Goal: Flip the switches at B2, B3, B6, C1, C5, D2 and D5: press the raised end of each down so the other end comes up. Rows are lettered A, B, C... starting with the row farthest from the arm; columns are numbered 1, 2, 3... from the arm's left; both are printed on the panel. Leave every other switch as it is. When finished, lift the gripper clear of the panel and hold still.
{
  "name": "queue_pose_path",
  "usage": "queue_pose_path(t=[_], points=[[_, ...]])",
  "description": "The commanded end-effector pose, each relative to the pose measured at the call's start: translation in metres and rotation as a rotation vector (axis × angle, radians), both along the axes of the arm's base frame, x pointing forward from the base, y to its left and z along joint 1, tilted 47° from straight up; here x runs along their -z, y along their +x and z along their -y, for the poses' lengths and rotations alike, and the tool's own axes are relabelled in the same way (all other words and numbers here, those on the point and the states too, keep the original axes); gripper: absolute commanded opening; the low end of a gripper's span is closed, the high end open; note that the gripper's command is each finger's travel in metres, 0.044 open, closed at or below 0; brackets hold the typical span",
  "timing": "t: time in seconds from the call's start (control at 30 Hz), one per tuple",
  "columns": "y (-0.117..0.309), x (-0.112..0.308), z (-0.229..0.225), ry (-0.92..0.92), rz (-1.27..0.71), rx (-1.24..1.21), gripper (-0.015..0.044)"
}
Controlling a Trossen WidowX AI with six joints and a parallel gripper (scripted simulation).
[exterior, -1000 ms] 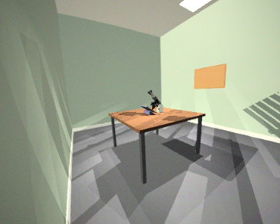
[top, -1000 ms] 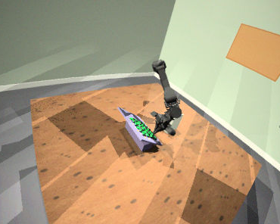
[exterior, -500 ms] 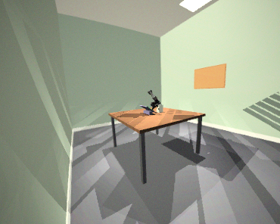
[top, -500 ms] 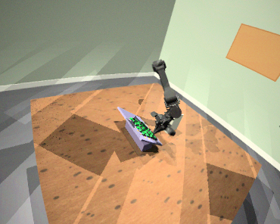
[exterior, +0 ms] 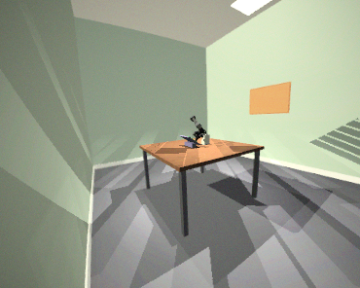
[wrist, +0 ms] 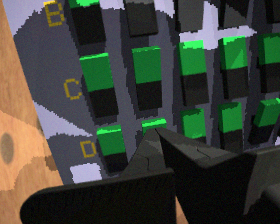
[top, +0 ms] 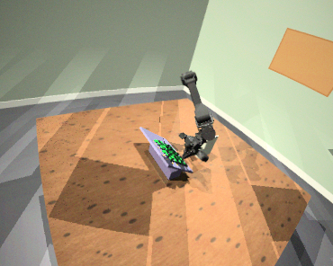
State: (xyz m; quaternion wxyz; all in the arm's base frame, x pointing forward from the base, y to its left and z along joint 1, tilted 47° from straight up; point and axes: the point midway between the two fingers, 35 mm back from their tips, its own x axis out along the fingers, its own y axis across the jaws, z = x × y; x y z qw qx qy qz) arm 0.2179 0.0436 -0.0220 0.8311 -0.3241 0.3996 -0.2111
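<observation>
The lilac switch panel [top: 145, 132] [exterior: 190, 145] [wrist: 46, 65] stands tilted on the table. Its switches have green and black parts. My gripper [top: 184, 156] [wrist: 154, 135] is shut and empty. In the wrist view its tips are over switch D2 [wrist: 154, 123], covering most of it; only a green strip shows above the tips. Contact cannot be told. Switch C1 [wrist: 97, 75] shows green on its far part, as does C5 [wrist: 271, 49]. D5 [wrist: 269, 112] also shows green. B2 [wrist: 142, 21] and B3 [wrist: 190, 16] show dark faces, cut by the frame's top. B6 is out of the wrist view.
Neighbouring switches D1 [wrist: 110, 141], D3 [wrist: 193, 123] and C2 [wrist: 147, 69] lie close around the tips. The wooden table [top: 102, 180] [exterior: 173, 160] [wrist: 3, 110] extends beyond the panel's left edge. A pale block [top: 211, 145] [exterior: 206, 140] is behind the gripper at the arm's base.
</observation>
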Motion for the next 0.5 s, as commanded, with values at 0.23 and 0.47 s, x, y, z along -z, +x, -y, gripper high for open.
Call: queue_pose_path(t=[0.23,0.47], points=[[0.0010,0.0005,0.0012,-0.007,-0.002,-0.004,0.0000],[0.0016,0.0010,0.0018,-0.007,-0.002,-0.004,0.0000]])
